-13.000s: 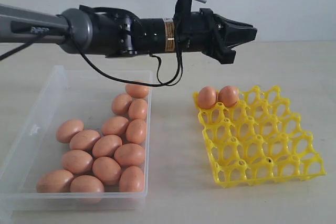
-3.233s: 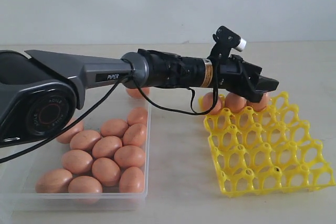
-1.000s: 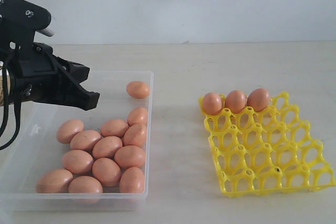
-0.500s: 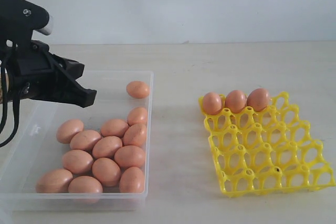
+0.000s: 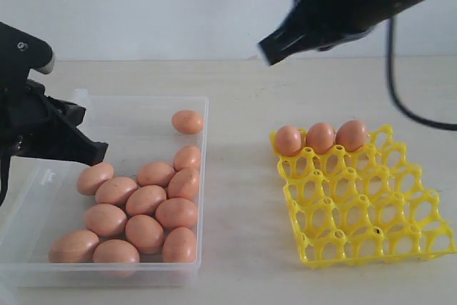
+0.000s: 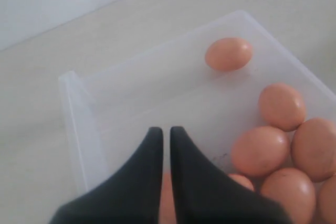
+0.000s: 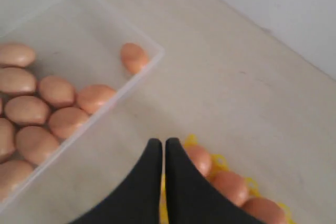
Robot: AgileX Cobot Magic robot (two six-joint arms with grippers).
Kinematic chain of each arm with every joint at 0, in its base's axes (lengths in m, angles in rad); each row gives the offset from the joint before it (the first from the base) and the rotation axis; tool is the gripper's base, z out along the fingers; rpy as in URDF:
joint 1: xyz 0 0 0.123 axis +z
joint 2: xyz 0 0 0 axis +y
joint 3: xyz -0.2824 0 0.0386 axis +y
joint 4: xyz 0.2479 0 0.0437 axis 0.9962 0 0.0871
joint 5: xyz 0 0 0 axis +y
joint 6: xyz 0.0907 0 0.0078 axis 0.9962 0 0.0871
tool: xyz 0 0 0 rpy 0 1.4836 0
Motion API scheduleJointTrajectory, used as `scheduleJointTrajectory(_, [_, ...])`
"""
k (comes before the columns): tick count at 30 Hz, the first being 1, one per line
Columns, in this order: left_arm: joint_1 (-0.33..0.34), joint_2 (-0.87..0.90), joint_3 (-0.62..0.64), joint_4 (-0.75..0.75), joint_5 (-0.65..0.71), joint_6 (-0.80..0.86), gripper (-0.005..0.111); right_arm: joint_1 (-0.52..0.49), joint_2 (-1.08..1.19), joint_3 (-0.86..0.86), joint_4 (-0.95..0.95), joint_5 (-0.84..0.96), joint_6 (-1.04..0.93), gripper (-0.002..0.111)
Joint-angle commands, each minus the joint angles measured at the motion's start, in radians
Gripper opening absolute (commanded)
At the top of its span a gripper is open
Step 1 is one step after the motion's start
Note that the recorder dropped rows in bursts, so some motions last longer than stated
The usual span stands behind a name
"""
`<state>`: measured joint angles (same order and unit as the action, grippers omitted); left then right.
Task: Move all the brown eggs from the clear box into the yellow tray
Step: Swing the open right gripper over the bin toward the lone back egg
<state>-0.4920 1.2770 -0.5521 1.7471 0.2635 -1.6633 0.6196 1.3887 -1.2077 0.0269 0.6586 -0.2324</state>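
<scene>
Since half a second ago, we are seeing the right gripper [image 5: 266, 51] arriving in the exterior view, where it was out of sight before. Its dark arm is now reaching in from the upper right corner and slanting down toward the left. Its tip is hanging high above the table [image 5: 243, 198], roughly over the bare strip between the clear box [image 5: 128, 123] and the yellow tray [image 5: 357, 205]. The left gripper [image 5: 100, 151] is meanwhile drawing back toward the left edge and sitting a little lower than it was. It is hovering over the left part of the box, pointing right and slightly down, and touching none of the eggs.

We are finding both grippers with their jaws pressed together and nothing between them, as each wrist view is showing plainly.

We are counting thirteen brown eggs [image 5: 146, 199] lying in the clear box. Twelve are crowding together in its near half and one is resting alone close to the far right corner. Three more are sitting side by side in the far row of the yellow tray, filling the cups from its left end, while the remaining cups are standing open. Box, tray and eggs are all lying just as they were half a second ago.
</scene>
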Motion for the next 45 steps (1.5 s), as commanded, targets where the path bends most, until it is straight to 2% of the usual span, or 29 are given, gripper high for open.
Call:
scheduleJointTrajectory(1, [0.068, -0.026, 0.025, -0.033, -0.093, -0.003, 0.004, 0.094, 0.183, -0.098, 0.009, 0.007, -0.01, 0.0])
scheduleJointTrajectory(6, [0.1, -0.043, 0.044, -0.067, -0.125, -0.003, 0.004, 0.121, 0.331, -0.153, 0.013, -0.082, -0.01, 0.0])
scheduleJointTrajectory(10, [0.1, -0.043, 0.049, -0.069, -0.135, -0.003, 0.004, 0.121, 0.372, -0.153, 0.018, -0.19, -0.005, 0.0])
scheduleJointTrajectory(14, [0.1, -0.043, 0.073, -0.069, -0.142, -0.003, 0.004, 0.121, 0.378, -0.153, 0.021, -0.205, 0.032, 0.0])
scheduleJointTrajectory(24, [0.1, -0.043, 0.093, -0.065, -0.139, -0.003, 0.004, 0.121, 0.378, -0.153, 0.077, -0.068, 0.032, 0.0])
scheduleJointTrajectory(29, [0.1, -0.043, 0.093, -0.065, -0.132, -0.003, 0.004, 0.121, 0.38, -0.153, 0.089, -0.085, 0.062, 0.0])
scheduleJointTrajectory(33, [0.1, -0.043, 0.093, -0.069, -0.131, -0.003, 0.004, 0.13, 0.408, -0.154, 0.095, -0.113, 0.004, 0.0])
scheduleJointTrajectory(35, [0.1, -0.043, 0.093, -0.069, -0.104, -0.003, 0.004, 0.132, 0.432, -0.162, 0.095, -0.111, -0.003, 0.0])
scheduleJointTrajectory(40, [0.1, -0.045, 0.093, -0.172, 0.063, -0.003, 0.004, 0.132, 0.538, -0.243, 0.099, -0.053, 0.001, 0.0])
scheduleJointTrajectory(45, [0.101, -0.062, 0.093, -0.163, 0.068, 0.016, 0.004, 0.132, 0.628, -0.362, 0.132, 0.044, 0.039, 0.0])
